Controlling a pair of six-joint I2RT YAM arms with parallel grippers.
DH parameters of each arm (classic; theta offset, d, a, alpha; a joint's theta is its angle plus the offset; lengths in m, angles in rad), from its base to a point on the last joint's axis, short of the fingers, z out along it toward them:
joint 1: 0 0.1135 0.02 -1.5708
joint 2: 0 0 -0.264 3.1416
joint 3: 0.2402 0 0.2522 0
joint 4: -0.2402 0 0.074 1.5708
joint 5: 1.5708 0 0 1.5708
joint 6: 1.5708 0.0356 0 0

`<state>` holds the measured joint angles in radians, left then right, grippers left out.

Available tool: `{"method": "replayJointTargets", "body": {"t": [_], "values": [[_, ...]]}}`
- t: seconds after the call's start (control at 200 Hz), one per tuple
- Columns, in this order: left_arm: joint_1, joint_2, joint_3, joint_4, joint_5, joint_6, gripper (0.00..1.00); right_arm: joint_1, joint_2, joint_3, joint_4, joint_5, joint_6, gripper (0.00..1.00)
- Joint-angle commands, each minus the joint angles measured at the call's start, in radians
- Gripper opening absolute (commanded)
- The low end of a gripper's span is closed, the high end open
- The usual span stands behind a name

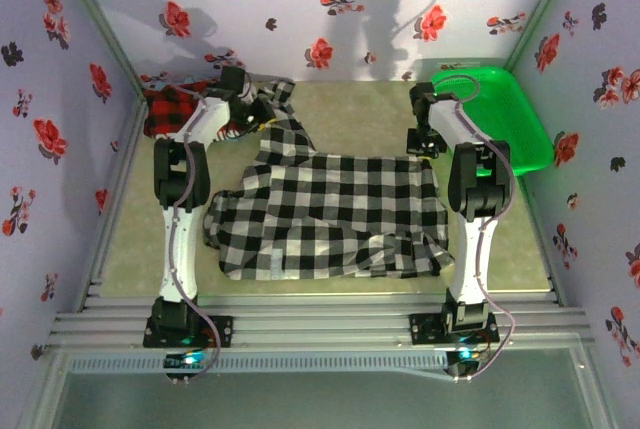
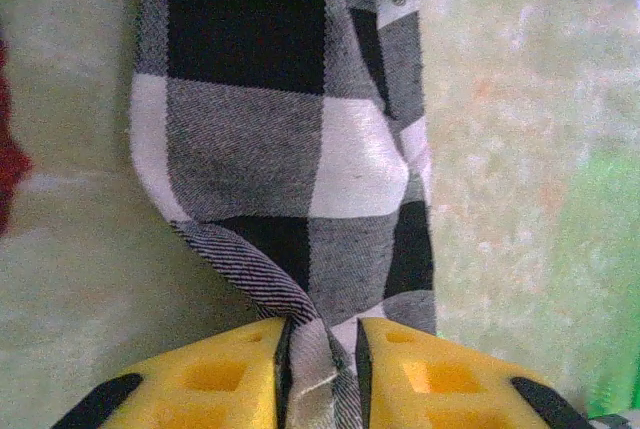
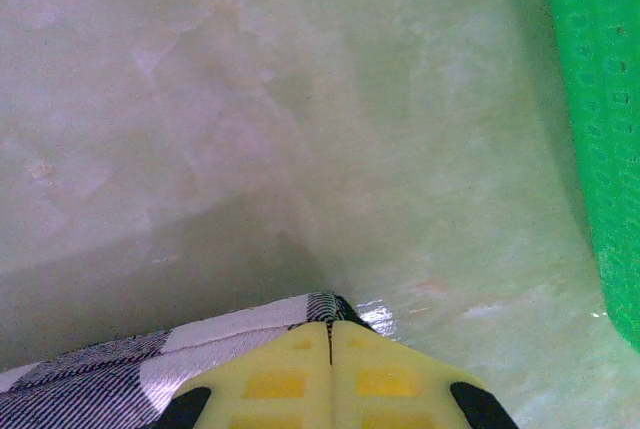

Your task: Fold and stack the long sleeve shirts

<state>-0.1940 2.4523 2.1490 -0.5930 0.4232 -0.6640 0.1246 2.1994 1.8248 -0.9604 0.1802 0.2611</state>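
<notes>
Checked shirt point(image 1: 330, 214) lies spread mid-tabletop. Left end effector point(image 2: 320, 359) clamps a narrow strip of it by the far edge; right end effector point(image 3: 330, 349), pressed together, sits at its corner. Recommend even, taut lifting.

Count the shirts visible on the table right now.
2. The black-and-white checked shirt lies spread in the middle; the red-and-black plaid shirt sits far left, partly hidden behind the left arm. Another could lie underneath.
</notes>
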Motion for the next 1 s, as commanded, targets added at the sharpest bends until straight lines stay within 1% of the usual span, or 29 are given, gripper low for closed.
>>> {"method": "replayJointTargets", "body": {"t": [0.0, 0.205, 0.255, 0.46, 0.995], "values": [[-0.008, -0.051, -0.038, 0.062, 0.045, 0.041, 0.19, 0.0, -0.032, 0.0, -0.015, 0.007, -0.018, 0.0], [0.008, -0.165, -0.21, 0.172, 0.042, 0.061, 0.05, -0.001, -0.062, -0.044, 0.001, 0.012, -0.014, 0.0], [0.011, -0.197, -0.255, 0.205, 0.041, 0.064, 0.0, 0.0, -0.075, -0.062, 0.007, 0.014, -0.014, 0.0], [0.013, -0.318, -0.422, 0.33, 0.042, 0.088, 0.0, -0.001, -0.137, -0.136, 0.037, 0.036, -0.013, 0.0], [0.018, -0.536, -0.676, 0.428, 0.048, 0.209, 0.0, -0.002, -0.246, -0.245, 0.075, 0.038, -0.018, 0.0]]}}
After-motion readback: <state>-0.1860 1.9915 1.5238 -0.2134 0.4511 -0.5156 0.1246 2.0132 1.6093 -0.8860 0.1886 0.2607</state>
